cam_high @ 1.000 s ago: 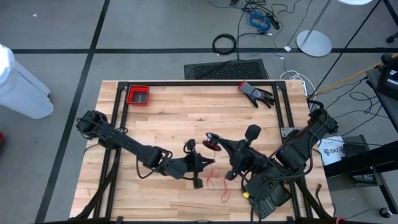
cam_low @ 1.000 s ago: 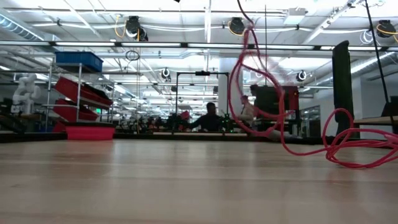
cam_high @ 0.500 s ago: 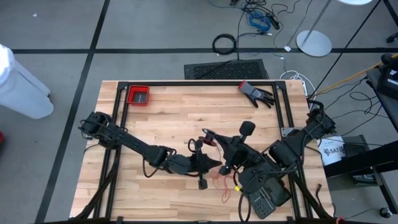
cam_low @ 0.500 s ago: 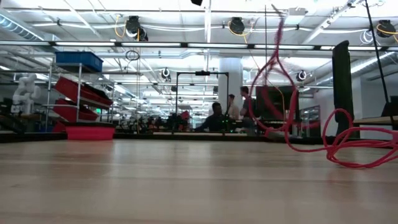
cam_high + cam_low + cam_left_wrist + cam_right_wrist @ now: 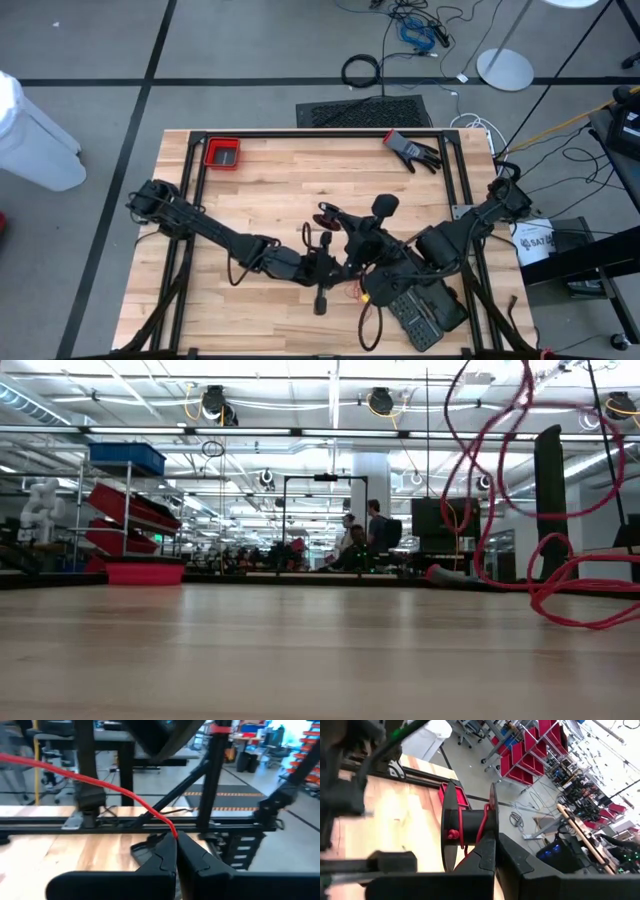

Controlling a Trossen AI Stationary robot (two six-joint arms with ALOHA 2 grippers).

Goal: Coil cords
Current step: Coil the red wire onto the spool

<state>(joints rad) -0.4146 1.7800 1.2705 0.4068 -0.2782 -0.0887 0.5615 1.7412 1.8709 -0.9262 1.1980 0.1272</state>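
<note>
Left gripper (image 5: 175,842) clenched on the red cord (image 5: 100,782), which emerges from between its fingertips. Right gripper (image 5: 492,845) grasps the black disc (image 5: 451,832), cord wound at its hub.

Both arms crowd the table's (image 5: 270,185) near middle; the far half lies open, save its corners.

Standing here, almost nothing can be read. The only lettering is on a white label (image 5: 535,241) just off the right edge of the surface in the high view, where dark capitals seem to start "SAF", with the remainder cut off by the right arm. Nothing else in any view carries legible words, numbers or brand marks.
</note>
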